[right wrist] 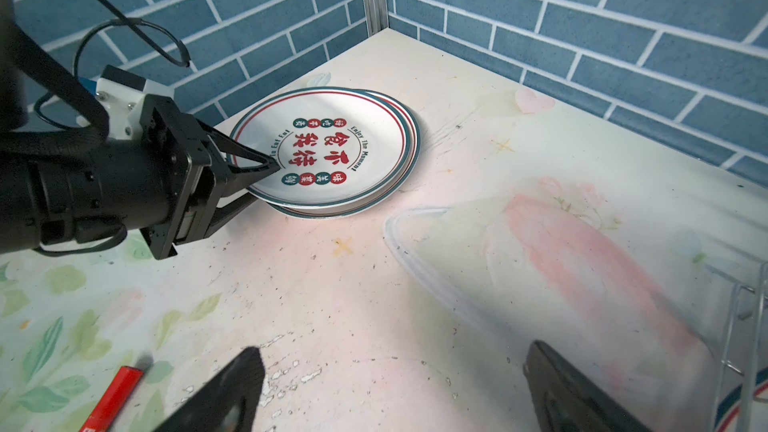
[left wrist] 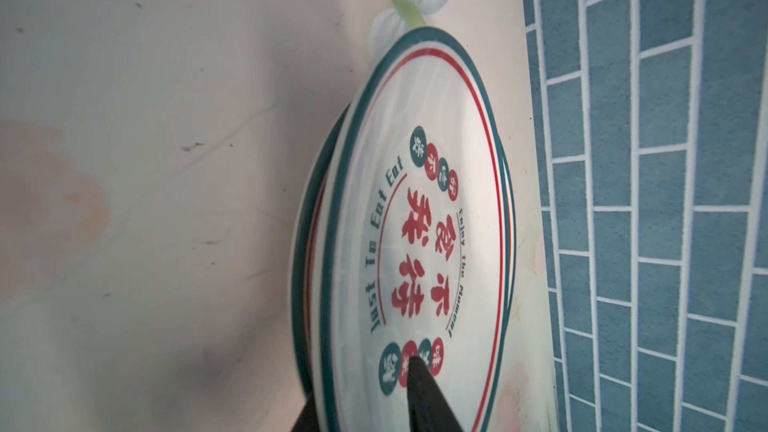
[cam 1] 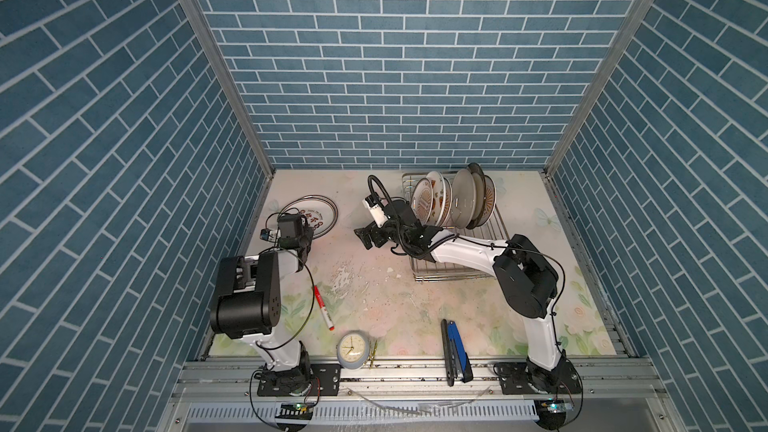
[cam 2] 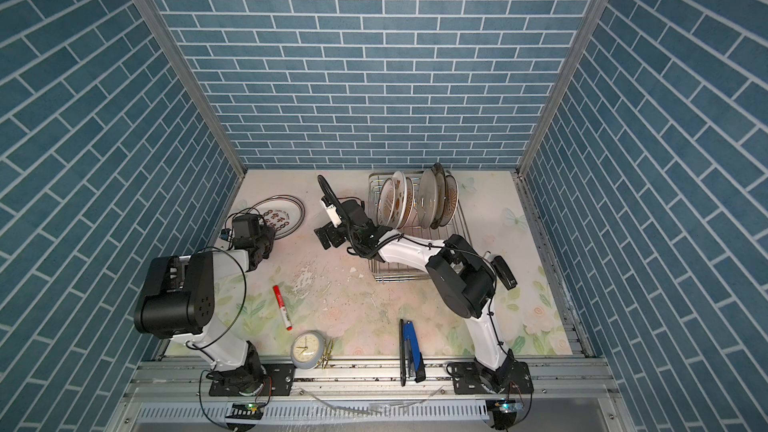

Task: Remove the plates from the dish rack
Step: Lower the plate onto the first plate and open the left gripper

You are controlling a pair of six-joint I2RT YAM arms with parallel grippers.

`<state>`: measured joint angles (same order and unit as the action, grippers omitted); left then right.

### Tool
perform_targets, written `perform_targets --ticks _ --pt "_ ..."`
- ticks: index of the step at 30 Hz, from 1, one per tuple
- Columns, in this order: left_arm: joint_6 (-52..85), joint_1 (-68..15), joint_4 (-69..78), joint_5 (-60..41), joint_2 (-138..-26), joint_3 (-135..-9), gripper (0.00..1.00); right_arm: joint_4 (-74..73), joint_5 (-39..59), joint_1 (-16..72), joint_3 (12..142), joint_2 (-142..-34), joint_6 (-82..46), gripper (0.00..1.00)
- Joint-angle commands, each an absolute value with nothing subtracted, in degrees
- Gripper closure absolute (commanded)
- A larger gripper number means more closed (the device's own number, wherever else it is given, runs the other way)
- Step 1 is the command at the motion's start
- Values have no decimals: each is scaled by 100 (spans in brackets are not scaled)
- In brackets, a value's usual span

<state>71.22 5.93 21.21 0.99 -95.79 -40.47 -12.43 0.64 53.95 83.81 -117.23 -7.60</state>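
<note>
Two white plates with red and green lettering lie stacked flat at the far left of the table. My left gripper is part open around the top plate's edge, one finger over its face and one under its rim. The dish rack stands at the back right with several plates upright in it. My right gripper hangs open over bare table just left of the rack, holding nothing.
A red marker lies near the left arm. A small clock and a blue stapler sit at the front edge. Blue brick walls close in the left, back and right sides.
</note>
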Motion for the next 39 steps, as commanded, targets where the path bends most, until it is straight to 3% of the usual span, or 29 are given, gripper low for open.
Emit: perform_targets --ticks 1,7,19,28,34,36,37,39 --pt "7049 541 2035 135 -9636 -4219 70 -1354 -81 5432 8295 -11629 -703 1" --pt "7018 536 1898 334 -9545 -4167 64 -1338 -86 5435 8271 -11613 -697 1" --pt "6847 536 1534 382 -9542 -4295 63 -1363 -13 5432 8279 -11599 -712 1" --pt "6785 545 1622 431 -9593 -4215 60 -1919 1212 5409 8188 -11584 -1142 1" --pt "6707 545 1505 479 -9580 -4271 59 -2004 1170 5414 8112 -11562 -1160 1" --pt "6664 541 1515 539 -9559 -4230 52 -1984 1151 5413 8120 -11576 -1158 1" --pt "6646 536 1531 540 -9541 -4212 41 -1975 1154 5403 8128 -11588 -1160 1" --pt "6601 536 1603 493 -9558 -4205 39 -1958 1145 5414 8134 -11601 -1157 1"
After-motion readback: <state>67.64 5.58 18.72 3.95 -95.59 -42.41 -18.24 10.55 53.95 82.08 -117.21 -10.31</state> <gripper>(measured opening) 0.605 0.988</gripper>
